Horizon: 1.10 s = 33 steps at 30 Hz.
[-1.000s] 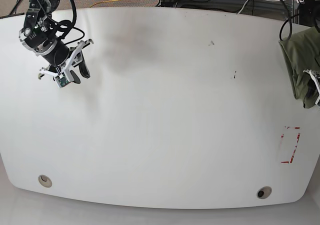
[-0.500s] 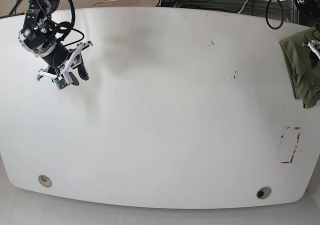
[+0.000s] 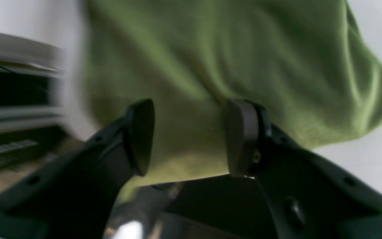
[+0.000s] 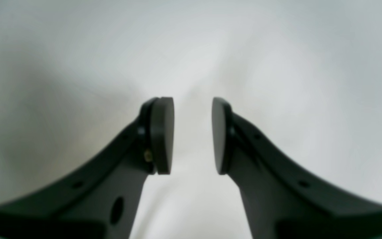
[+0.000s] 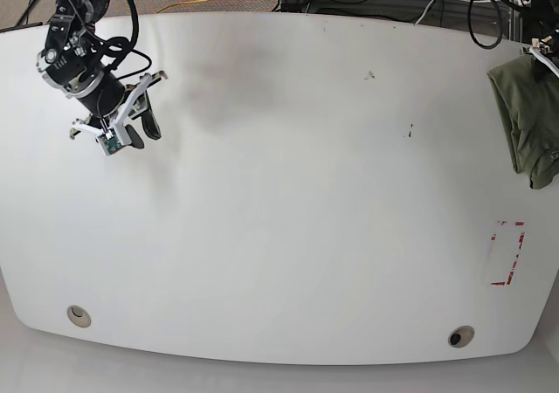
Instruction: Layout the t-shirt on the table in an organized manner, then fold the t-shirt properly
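Green t-shirt bunched at the bench edge — partly cut off, left tool released above it, right tool released — nothing held.

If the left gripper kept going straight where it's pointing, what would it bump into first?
Most likely the t-shirt. The open left gripper points right at the green cloth, with nothing visible between; how far off is unclear.

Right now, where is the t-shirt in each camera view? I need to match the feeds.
Base: the t-shirt lies bunched at the right edge of the table, partly cut off by the frame.
Left wrist: it fills the upper middle, beyond the left gripper, whose jaws stand apart.
Right wrist: not in it; only the right gripper over white tabletop.
Shared landmark: the white table surface.
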Tool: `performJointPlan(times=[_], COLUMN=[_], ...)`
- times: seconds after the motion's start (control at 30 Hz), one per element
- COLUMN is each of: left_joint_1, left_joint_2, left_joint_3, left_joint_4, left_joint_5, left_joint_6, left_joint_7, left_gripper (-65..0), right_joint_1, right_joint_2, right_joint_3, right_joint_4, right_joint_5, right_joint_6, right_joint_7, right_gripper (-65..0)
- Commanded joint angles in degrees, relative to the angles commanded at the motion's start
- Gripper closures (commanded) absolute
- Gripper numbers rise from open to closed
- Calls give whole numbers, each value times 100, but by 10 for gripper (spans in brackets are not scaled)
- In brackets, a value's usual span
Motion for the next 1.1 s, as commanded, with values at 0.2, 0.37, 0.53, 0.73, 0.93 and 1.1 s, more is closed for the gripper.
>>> performJointPlan(times=[0.2,0.37,0.53,0.73,0.93,1.1], left_joint_1=[0,0,0,0,9,9], left_joint_2=[-484,-897,-1363,-1714,-1978,-2136], left_joint_3=[844,1257,1600,1749,1749,1732], left_joint_4=[-519,-835,-1099,-1152,-1160,-1160], left_joint_5=[-9,-9,-26,-18,-9,-9], left_joint_6=[0,0,0,0,0,0], left_joint_7=[-422,-721,-853,-923,-967,-967], left_gripper=[-318,-318,-318,-318,-318,-318], right_joint_1=[-9,-18,-18,-18,-18,-18], right_joint_2=[0,9,9,9,9,9], right_joint_3=[26,35,35,35,35,35], right_joint_4=[0,0,0,0,0,0], right_joint_5=[0,0,0,0,0,0], right_joint_6=[0,0,0,0,0,0], right_joint_7=[0,0,0,0,0,0], right_gripper=[-189,-189,-189,-189,-189,-189])
